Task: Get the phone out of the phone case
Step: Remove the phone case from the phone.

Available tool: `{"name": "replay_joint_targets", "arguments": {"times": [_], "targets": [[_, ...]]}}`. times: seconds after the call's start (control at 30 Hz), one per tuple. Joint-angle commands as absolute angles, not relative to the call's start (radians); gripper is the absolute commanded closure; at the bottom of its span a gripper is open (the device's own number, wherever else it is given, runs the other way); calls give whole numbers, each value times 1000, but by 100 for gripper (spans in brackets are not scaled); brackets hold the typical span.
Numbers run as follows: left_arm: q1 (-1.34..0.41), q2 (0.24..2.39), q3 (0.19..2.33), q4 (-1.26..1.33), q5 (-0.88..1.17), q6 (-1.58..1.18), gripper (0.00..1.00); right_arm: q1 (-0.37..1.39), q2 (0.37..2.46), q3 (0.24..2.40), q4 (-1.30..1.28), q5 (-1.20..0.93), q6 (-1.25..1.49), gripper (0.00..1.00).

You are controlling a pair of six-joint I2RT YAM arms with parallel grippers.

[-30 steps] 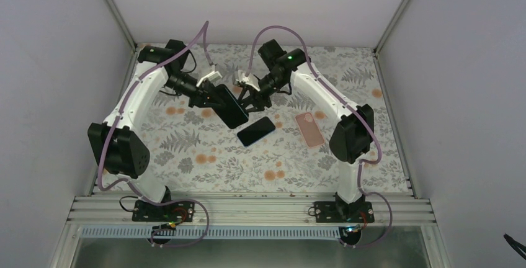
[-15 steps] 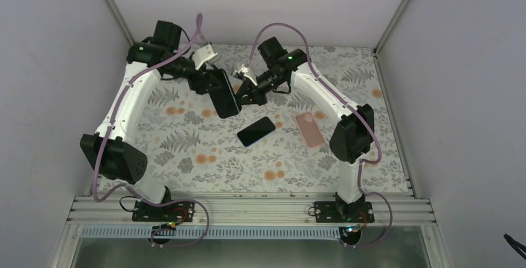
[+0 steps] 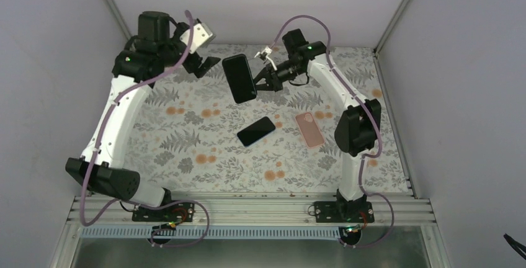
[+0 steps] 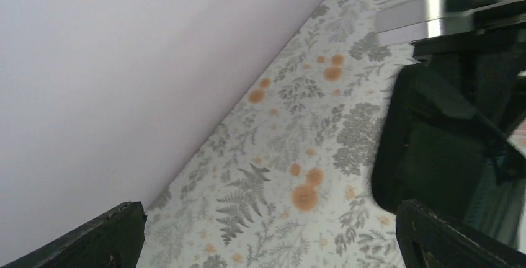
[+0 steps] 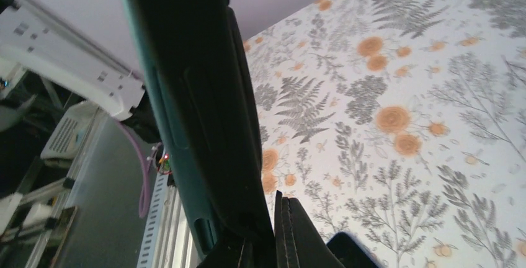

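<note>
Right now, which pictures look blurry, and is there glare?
Top external view: sharp, evenly lit. Left wrist view: the matt dark phone case shows no clear reflections; the silver part above it is smeared. Right wrist view: that case looms out of focus; the floral tablecloth is sharp.

Glossy phone (image 3: 256,131); case (image 3: 239,78) seemingly matt.

The dark phone case (image 3: 239,79) is up in the air, upper middle. The black phone (image 3: 255,131) lies flat, mid-frame.

White arm links (image 3: 118,110), black joint housings (image 3: 358,128), lilac cables (image 3: 308,18), green status lights (image 3: 128,58), black-fingered left tool (image 3: 208,64).
</note>
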State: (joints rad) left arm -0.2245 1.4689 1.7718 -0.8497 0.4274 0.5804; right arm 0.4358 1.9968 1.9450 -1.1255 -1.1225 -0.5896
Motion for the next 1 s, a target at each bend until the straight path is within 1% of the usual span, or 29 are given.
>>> {"name": "replay_joint_targets", "arguments": {"times": [0.0, 0.13, 0.23, 0.3, 0.37, 0.47, 0.67, 0.73, 0.83, 0.97], "targets": [[-357, 1424, 1698, -670, 187, 540, 0, 387, 2085, 2022, -942, -1167, -276, 97], [-502, 1427, 1634, -588, 55, 546, 0, 329, 2153, 2098, -804, -1085, -103, 97], [-569, 1445, 1539, -473, -44, 580, 0, 290, 2198, 2156, -743, -1068, -21, 97], [-596, 1458, 1466, -374, -92, 613, 0, 280, 2210, 2180, -723, -1018, 7, 97], [-604, 1476, 1412, -292, -112, 631, 0, 280, 2208, 2188, -718, -943, 20, 97], [-604, 1533, 1406, -245, -121, 617, 0, 279, 2192, 2180, -701, -867, 35, 97], [-656, 1606, 1328, -53, -141, 586, 0, 283, 2163, 2163, -654, -841, 76, 97], [-673, 1637, 1341, -25, -162, 585, 0, 286, 2154, 2145, -643, -832, 87, 97], [-684, 1707, 1409, -69, -194, 564, 0, 295, 2140, 2125, -635, -816, 90, 97], [-684, 1753, 1439, -57, -227, 554, 0, 300, 2120, 2115, -631, -812, 89, 97]]}}
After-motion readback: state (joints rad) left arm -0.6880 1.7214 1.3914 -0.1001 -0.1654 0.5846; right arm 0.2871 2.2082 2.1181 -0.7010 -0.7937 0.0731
